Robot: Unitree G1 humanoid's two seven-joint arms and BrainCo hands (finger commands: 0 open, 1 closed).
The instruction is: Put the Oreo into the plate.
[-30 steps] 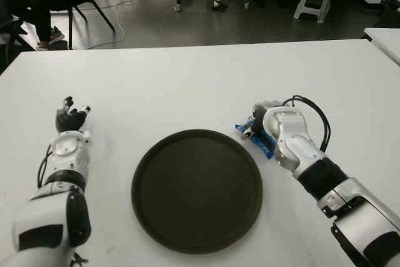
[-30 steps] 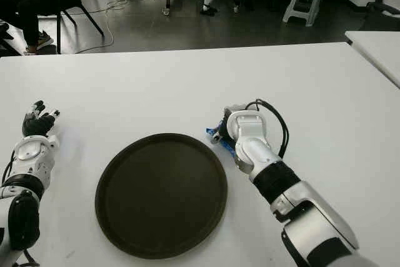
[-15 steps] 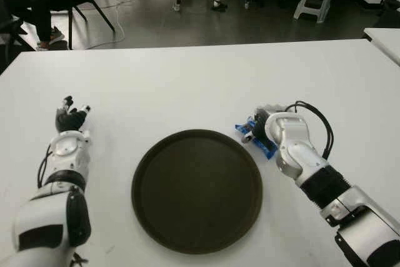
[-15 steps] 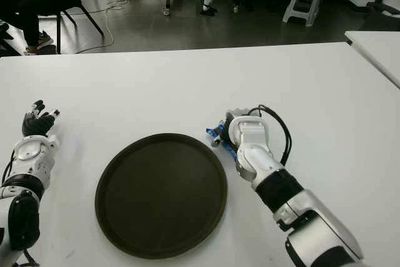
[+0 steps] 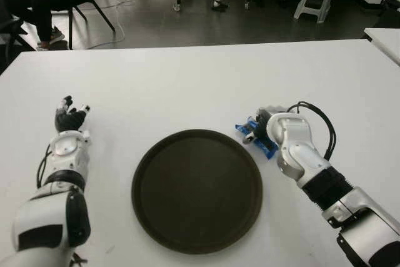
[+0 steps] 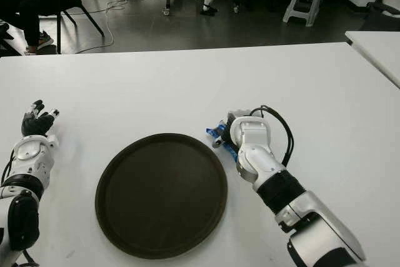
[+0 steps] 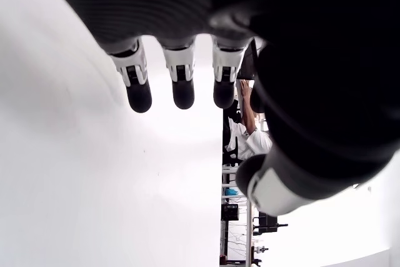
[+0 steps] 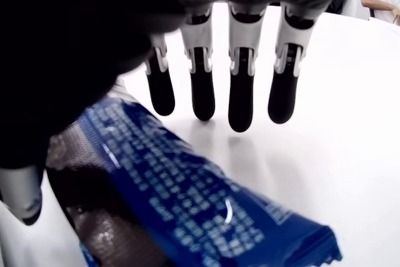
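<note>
While Oreo [image 5: 256, 136] stays, right hand [image 5: 267, 122] shifted.

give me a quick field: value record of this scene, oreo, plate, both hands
oreo: blue pack on the white table, just off the plate's right rim
plate: dark, round, nothing on it
right hand: over the oreo, fingers extended past the pack, not closed on it
left hand: to the left of the plate, idle, fingers straight, holding nothing
task state: oreo not yet in the plate
</note>
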